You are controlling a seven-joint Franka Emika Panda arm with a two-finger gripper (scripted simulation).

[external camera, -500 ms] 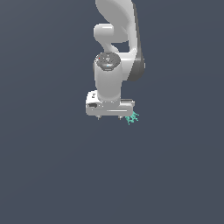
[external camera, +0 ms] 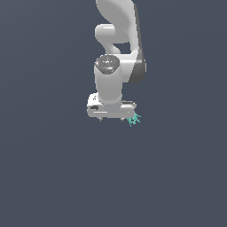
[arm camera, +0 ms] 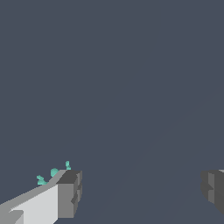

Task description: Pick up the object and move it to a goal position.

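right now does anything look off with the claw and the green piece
Yes. The claw is wide open with nothing between its fingers, while the green piece sits outside one finger, not lined up for a grasp.

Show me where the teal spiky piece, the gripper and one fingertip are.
teal spiky piece (external camera: 134, 119), exterior view, on its spiky middle.
gripper (arm camera: 139, 192), wrist view, midway between the fingertips.
fingertip (arm camera: 70, 194), wrist view, on its grey pad.
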